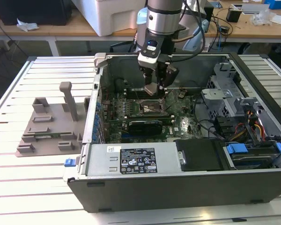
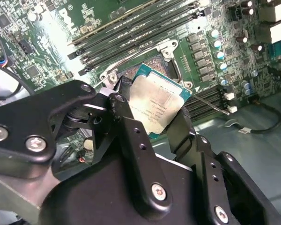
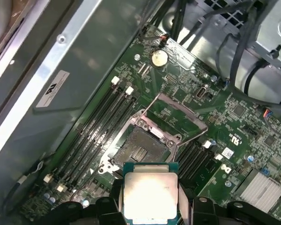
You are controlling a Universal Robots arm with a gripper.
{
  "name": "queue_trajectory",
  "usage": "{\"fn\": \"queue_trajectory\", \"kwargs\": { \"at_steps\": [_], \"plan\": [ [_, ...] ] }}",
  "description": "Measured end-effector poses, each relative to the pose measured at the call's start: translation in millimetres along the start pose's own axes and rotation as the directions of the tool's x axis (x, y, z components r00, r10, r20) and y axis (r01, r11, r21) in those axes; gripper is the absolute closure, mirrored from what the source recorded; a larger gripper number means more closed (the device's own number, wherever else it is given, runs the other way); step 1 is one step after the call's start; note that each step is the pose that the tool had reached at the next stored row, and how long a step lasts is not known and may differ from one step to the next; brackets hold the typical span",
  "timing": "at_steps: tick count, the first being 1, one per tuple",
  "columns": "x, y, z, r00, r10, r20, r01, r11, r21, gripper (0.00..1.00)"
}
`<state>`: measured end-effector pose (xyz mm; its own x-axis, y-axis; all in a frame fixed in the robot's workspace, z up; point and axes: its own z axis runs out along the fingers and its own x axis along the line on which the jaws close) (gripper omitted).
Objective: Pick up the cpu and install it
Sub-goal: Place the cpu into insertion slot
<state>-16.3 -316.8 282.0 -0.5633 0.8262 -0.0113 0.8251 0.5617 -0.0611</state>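
Observation:
The cpu (image 2: 157,105) is a flat square chip with a silvery top and a thin teal edge, and my gripper (image 2: 152,119) is shut on it, one black finger on each side. It hangs a little above the motherboard inside the open computer case (image 1: 187,180). In the first wrist view the cpu (image 3: 150,194) sits just short of the open socket (image 3: 139,150), whose metal load frame (image 3: 178,115) is flipped up. The exterior view shows my gripper (image 1: 152,89) holding the cpu (image 1: 151,89) over the socket (image 1: 147,108).
Black memory slots (image 3: 96,136) run beside the socket. Cables and a drive cage (image 1: 229,93) crowd the case on the exterior view's right. A grey plastic tray with posts (image 1: 49,124) lies on the slatted table at the exterior view's left.

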Motion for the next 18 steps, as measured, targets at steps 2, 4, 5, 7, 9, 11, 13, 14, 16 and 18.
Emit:
{"fn": "queue_trajectory", "kwargs": {
  "at_steps": [2,4,5,7,9,11,13,14,16,18],
  "plan": [
    [0.0,0.0,0.0,0.9995,0.032,-0.0020,-0.032,0.9995,0.0004,0.45],
    [0.0,0.0,0.0,0.9981,0.062,-0.0038,-0.062,0.9981,0.0008,0.45],
    [0.0,0.0,0.0,0.9968,0.079,-0.0048,-0.079,0.9969,0.0011,0.45],
    [0.0,0.0,0.0,0.9932,0.117,-0.0070,-0.117,0.9932,0.0018,0.45],
    [0.0,0.0,0.0,0.9858,0.168,-0.0101,-0.168,0.9858,0.0028,0.45],
    [0.0,0.0,0.0,0.9797,0.200,-0.0120,-0.200,0.9797,0.0035,0.45],
    [0.0,0.0,0.0,0.9761,0.217,-0.0130,-0.217,0.9762,0.0039,0.45],
    [0.0,0.0,0.0,0.9734,0.229,-0.0137,-0.229,0.9735,0.0042,0.45],
    [0.0,0.0,0.0,0.9682,0.250,-0.0149,-0.250,0.9683,0.0048,0.45],
    [0.0,0.0,0.0,0.9599,0.280,-0.0166,-0.280,0.9601,0.0056,0.45]
  ]
}}
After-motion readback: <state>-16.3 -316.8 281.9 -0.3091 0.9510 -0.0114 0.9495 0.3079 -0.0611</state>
